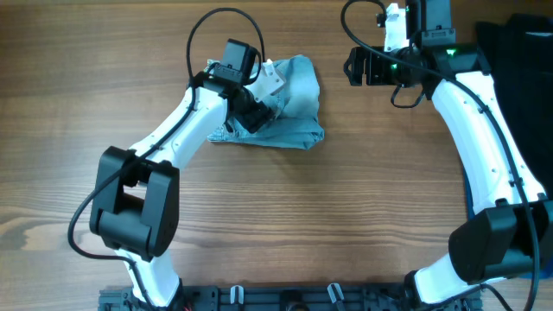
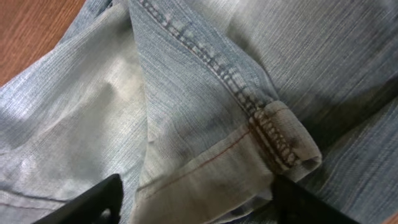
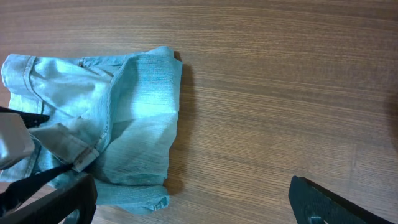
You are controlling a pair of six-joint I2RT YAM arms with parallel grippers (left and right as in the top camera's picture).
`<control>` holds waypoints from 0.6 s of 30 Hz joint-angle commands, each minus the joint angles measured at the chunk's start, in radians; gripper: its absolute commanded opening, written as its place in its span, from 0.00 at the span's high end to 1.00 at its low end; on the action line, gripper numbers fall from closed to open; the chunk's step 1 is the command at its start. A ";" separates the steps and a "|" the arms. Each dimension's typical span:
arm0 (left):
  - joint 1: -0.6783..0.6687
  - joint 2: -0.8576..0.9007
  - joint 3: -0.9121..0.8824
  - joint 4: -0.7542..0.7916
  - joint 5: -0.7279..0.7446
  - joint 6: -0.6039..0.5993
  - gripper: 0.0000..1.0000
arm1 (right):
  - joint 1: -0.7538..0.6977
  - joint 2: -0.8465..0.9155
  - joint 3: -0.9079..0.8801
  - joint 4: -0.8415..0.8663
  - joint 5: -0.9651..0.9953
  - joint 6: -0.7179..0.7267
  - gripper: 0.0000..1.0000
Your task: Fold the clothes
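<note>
The light blue denim shorts (image 1: 294,104) lie bunched on the wooden table at the back centre. My left gripper (image 1: 259,108) is down on them. In the left wrist view its jaws (image 2: 196,202) are spread open on either side of a raised fold with a stitched hem (image 2: 273,134); the fold sits between the fingers, not pinched. My right gripper (image 1: 359,66) hovers to the right of the shorts, open and empty. In the right wrist view its jaws (image 3: 193,208) frame bare table, with the shorts (image 3: 137,106) at the left.
A dark navy garment (image 1: 518,52) lies at the table's far right edge, partly under the right arm. Bare wooden table (image 1: 285,216) stretches in front of the shorts. The arm bases stand at the front edge.
</note>
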 commanded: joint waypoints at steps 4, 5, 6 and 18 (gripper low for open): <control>-0.027 -0.035 -0.003 0.049 -0.058 -0.084 0.16 | -0.002 -0.012 -0.001 0.003 0.014 -0.001 0.01; -0.033 -0.049 -0.003 0.063 -0.058 -0.124 0.15 | -0.002 -0.012 -0.001 0.003 0.014 -0.001 0.00; -0.041 -0.071 -0.003 0.076 -0.058 -0.178 0.16 | -0.002 -0.012 -0.001 0.003 0.014 -0.001 0.00; -0.068 0.001 -0.005 0.061 0.010 -0.281 0.30 | -0.002 -0.012 -0.001 0.003 0.014 -0.001 0.00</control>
